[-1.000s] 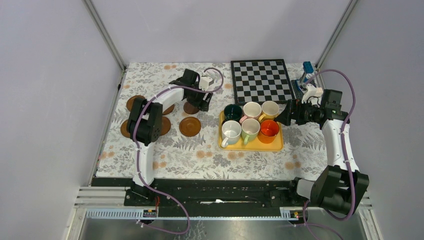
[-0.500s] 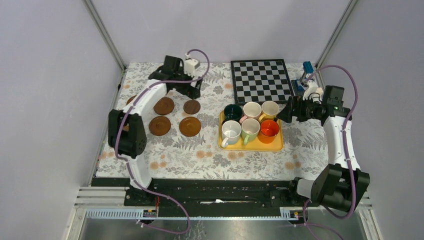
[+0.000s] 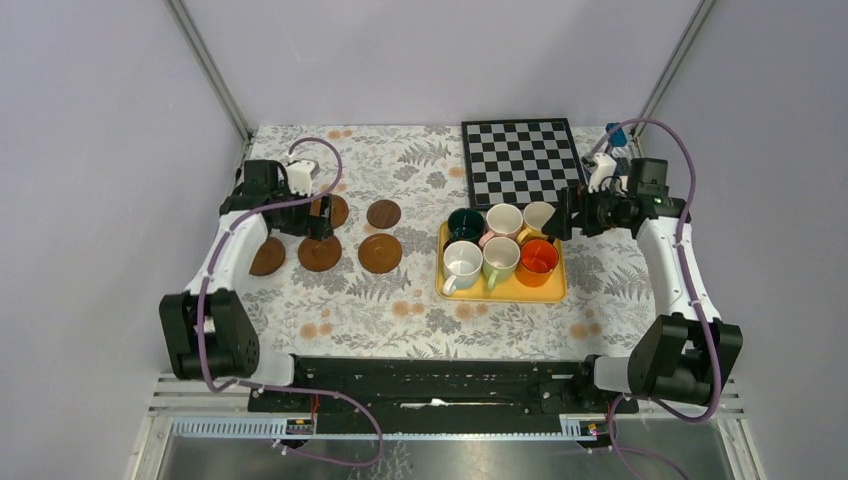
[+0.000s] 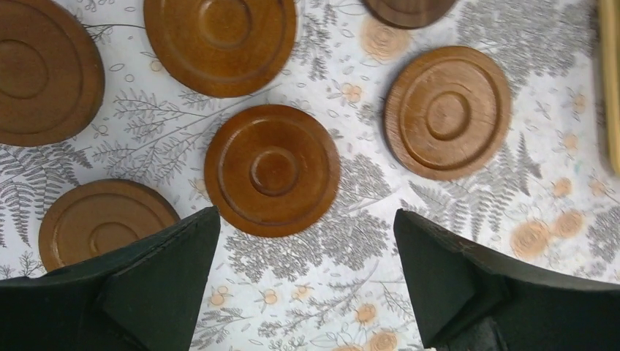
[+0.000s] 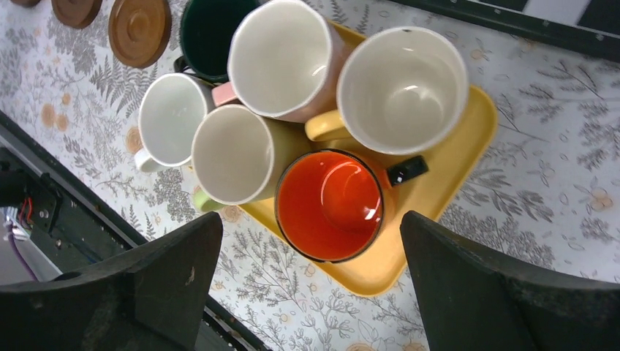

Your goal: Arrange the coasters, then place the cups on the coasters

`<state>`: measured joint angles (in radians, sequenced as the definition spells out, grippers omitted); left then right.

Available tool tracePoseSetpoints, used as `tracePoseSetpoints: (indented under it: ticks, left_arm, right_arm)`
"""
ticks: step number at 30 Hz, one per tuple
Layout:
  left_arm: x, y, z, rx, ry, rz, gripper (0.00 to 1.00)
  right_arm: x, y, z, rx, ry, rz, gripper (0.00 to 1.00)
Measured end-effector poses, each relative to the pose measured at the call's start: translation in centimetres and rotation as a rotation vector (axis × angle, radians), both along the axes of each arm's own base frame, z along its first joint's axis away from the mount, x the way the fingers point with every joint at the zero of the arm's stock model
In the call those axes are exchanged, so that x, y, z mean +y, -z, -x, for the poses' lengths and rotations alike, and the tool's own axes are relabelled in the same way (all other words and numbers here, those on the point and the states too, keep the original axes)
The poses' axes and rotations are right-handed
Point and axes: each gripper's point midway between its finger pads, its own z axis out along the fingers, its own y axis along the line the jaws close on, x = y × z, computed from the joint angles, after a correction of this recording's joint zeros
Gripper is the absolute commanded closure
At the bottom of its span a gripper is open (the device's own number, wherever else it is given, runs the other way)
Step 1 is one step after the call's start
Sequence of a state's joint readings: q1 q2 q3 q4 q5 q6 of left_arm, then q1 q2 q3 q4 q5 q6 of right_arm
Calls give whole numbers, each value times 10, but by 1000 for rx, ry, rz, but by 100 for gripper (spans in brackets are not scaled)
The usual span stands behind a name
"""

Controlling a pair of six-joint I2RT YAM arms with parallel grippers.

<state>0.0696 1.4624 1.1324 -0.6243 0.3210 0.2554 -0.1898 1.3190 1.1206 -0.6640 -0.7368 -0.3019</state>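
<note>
Coasters [image 4: 272, 170]: six, round, so no long axis. All lie flat, five ringed face up, the darker back-right one plain face up, spread singly on the left of the floral table [image 3: 400, 310].

Cups [image 5: 280, 58]: six, upright, mouths up, packed in two rows of three on the yellow tray [image 5: 471, 146].

Left gripper [image 4: 303, 227]: above the coasters, jaws wide, empty.

Right gripper [image 5: 308, 223]: above the tray, jaws wide, empty.

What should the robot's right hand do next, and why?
Probably lower the right gripper onto the orange cup and close on its rim. Its jaws are open right above that cup. All six cups sit in the yellow tray, and the coasters lie spread out and bare on the cloth.
</note>
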Motion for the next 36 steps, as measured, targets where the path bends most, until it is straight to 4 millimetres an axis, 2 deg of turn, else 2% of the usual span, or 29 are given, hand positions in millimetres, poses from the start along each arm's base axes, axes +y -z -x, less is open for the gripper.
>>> tracePoseSetpoints:
  ticks: [5,8,9,12,13,17,20,23,26,28,32,36]
  left_arm:
    - [-18,-25,24,-58,71,61,1]
    - [-44,-38,35,-98,159,106,2]
    - [-55,-39,39,-99,195,107,3]
    - [-111,-37,59,-86,371,114,5]
    - [-136,-34,71,-68,449,117,5]
    - [-194,-19,100,-19,607,107,5]
    - [-221,-12,112,-8,652,111,3]
    - [-250,-5,126,-8,693,121,2]
    - [-273,4,140,6,714,122,6]
    - [-288,12,145,17,701,122,9]
    - [-301,32,140,25,611,85,21]
    - [-304,48,126,13,502,48,27]
  right_arm:
    - [18,-6,-2,-17,-59,31,2]
    - [18,-6,-3,-24,-60,45,2]
    - [17,-6,-4,-25,-59,48,2]
    - [16,-6,-4,-25,-56,53,2]
    - [16,-6,-4,-25,-55,52,2]
    - [13,-8,-7,-27,-31,54,2]
    - [1,-10,-12,-37,15,50,2]
    - [-19,-14,-20,-70,99,51,2]
    - [-37,-12,-22,-96,201,72,2]
    - [-41,-11,-19,-112,249,83,2]
    - [-46,-11,-15,-145,302,101,2]
    - [-49,-10,-19,-151,314,109,2]
